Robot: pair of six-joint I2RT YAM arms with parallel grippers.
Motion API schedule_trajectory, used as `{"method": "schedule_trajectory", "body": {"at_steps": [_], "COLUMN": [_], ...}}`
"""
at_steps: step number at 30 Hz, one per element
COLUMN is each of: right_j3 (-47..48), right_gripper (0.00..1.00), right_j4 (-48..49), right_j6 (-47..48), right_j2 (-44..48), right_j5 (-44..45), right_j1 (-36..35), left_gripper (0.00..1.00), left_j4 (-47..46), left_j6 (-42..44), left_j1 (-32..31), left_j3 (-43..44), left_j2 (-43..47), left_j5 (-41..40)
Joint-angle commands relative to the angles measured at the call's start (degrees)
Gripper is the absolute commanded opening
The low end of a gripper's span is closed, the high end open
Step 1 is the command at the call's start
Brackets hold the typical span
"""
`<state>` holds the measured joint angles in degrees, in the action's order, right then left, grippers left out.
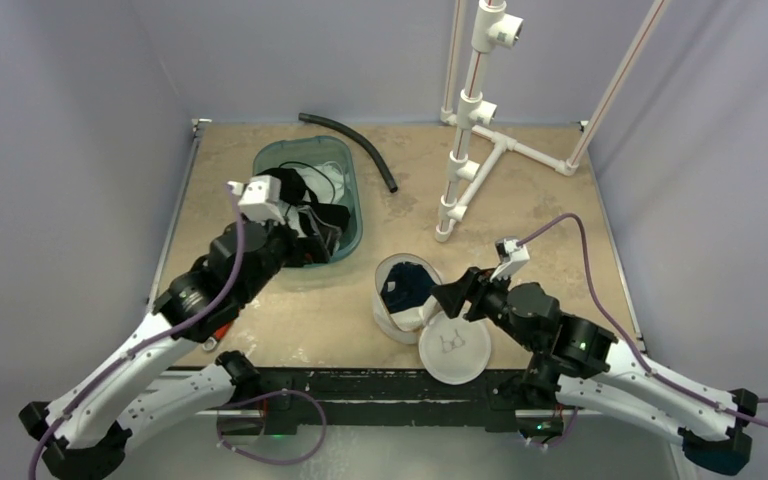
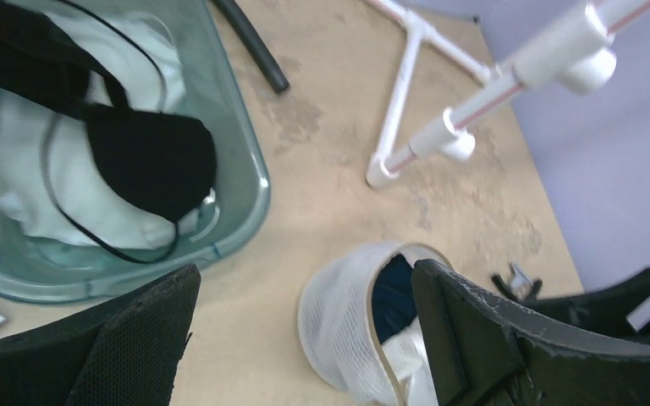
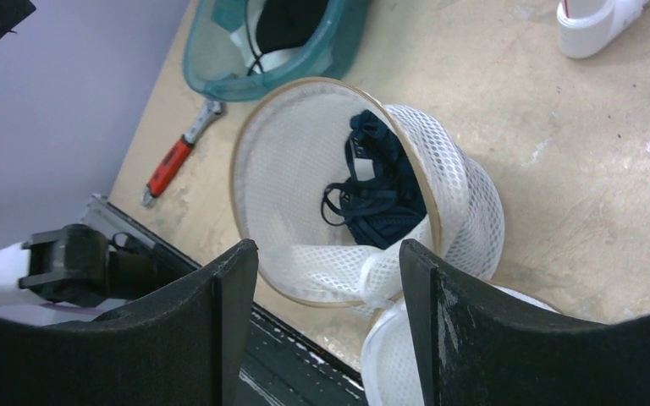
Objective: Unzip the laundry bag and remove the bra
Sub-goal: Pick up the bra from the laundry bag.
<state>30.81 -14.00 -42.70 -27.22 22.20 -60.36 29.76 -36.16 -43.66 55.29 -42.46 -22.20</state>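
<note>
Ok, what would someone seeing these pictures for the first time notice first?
Probably the white mesh laundry bag standing upright at the front middle of the table, mouth gaping, a dark navy garment bunched inside, its round lid flopped toward the near edge. Then the teal tub at back left holding black and white clothing, and the tall white pipe stand at back right.

The laundry bag (image 1: 390,318) stood upright near the front of the table (image 1: 560,250), its lid (image 1: 454,350) just before it to the right; something, perhaps the bra (image 1: 407,285), sat inside. The tub (image 1: 353,190) stood behind-left
</note>
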Motion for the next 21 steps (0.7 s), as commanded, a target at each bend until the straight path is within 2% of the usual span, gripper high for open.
{"method": "schedule_trajectory", "body": {"at_steps": [1, 5, 8, 10, 13, 16, 21], "right_j3": [1.2, 0.6, -0.2, -0.4, -0.2, 0.1, -1.0], "right_gripper": [0.65, 0.65, 0.65, 0.65, 0.65, 0.63, 0.63], "right_j4": [-2.4, -2.5, -2.4, -2.7, -3.2, -6.5, -6.5], "right_j6": [-2.4, -3.9, -5.3, -5.9, -6.3, -9.9, -13.0], "right_j2": [-3.0, -2.8, -2.9, -3.3, -3.6, -3.5, -3.7], "right_j5": [3.2, 4.6, 4.6, 4.6, 5.0, 8.3, 9.8], "right_j1": [-0.2, -0.3, -0.2, -0.3, -0.2, -0.2, -0.2], "left_gripper": [0.94, 0.95, 0.99, 0.99, 0.99, 1.0, 0.95], "left_j4": [-4.7, -7.2, -7.5, -8.0, -7.7, -2.8, -5.4], "left_j6": [-5.7, -6.5, -7.4, -8.4, -10.9, -14.0, -14.3], "left_j1": [-2.2, -10.0, -20.2, -24.8, -27.9, -28.5, -28.6], "left_j3": [-2.4, -1.0, 2.5, 4.7, 7.5, 10.6, 12.9], "left_j2": [-4.1, -10.0, -15.5, -18.5, -22.4, -27.2, -32.6], "left_j5": [11.4, 6.0, -3.3, -7.7, -11.2, -14.0, -10.7]}}
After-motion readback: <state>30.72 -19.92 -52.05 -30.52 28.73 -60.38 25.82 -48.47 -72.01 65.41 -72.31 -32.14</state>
